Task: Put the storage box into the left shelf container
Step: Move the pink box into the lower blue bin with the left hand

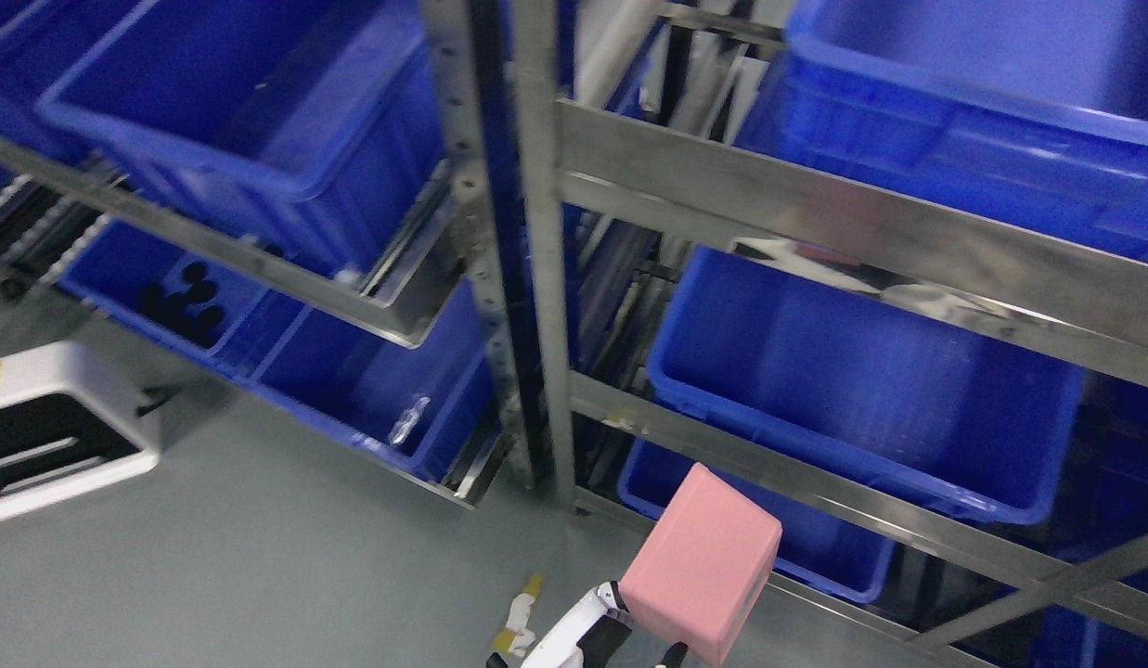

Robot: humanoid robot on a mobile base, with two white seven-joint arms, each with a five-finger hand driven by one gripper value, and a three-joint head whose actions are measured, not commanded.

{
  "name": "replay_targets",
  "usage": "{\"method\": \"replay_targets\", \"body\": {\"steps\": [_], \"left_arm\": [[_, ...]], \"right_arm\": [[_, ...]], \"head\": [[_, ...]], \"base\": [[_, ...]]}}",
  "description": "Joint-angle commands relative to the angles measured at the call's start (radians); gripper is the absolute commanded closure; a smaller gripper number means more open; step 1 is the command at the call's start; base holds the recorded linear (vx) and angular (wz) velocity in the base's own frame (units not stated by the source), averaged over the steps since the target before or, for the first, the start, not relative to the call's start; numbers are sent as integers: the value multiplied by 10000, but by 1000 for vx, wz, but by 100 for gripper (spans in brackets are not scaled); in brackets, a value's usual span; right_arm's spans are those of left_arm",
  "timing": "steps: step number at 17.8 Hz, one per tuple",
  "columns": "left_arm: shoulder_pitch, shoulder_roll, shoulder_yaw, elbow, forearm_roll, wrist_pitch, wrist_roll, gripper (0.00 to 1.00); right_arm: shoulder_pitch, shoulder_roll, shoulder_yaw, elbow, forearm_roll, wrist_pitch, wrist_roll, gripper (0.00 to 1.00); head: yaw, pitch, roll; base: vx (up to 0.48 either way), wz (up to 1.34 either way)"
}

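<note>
Steel shelving (536,250) (its beams glare-streaked) holds blue bins (843,380) above a grey-green floor (258,557); a white object (54,427) stands at left.

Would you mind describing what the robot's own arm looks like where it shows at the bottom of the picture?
Only a short stretch of one arm shows: smooth glossy white shell segments with black joints between them. The hand is partly hidden behind the pink box, and no cables or markings are visible.

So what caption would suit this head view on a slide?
Robot hand holds a pink box low in front of steel shelves stacked with blue bins.
</note>
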Motion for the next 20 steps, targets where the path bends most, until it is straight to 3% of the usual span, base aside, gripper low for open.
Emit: {"method": "replay_targets", "body": {"steps": [1,4,8,11,15,17,20], "left_arm": [[-580,175,1000,46,-130,-97,-13,96],[-1776,337,2241,61,-176,254,-13,96],[-2974,1043,3195,199,-1033,1956,-13,96],[-4123,1044,3442,1147,-2732,2587,-44,95],[-4940,723,3411,2451,-5570,2497,-456,90],[-5002,385,3442,2592,-6004,2434,-443,82],[-5094,175,3473,2577,-6036,2389,-397,42]], "right_arm": [[88,-175,-46,-174,16,-6,4,0],[88,-175,-46,-174,16,-6,4,0],[88,-175,-46,-174,16,-6,4,0],[88,-175,-46,-174,16,-6,4,0],[88,-175,-46,-174,16,-6,4,0],[88,-175,-46,-174,16,-6,4,0],[88,-175,-46,-174,16,-6,4,0]], "head": [[0,0,0],[0,0,0],[0,-1,0],[0,-3,0],[0,-5,0],[0,-6,0],[0,-6,0]], "base": [[240,-1179],[215,-942],[190,-812],[167,-629],[128,-412],[95,-290],[65,-193]]}}
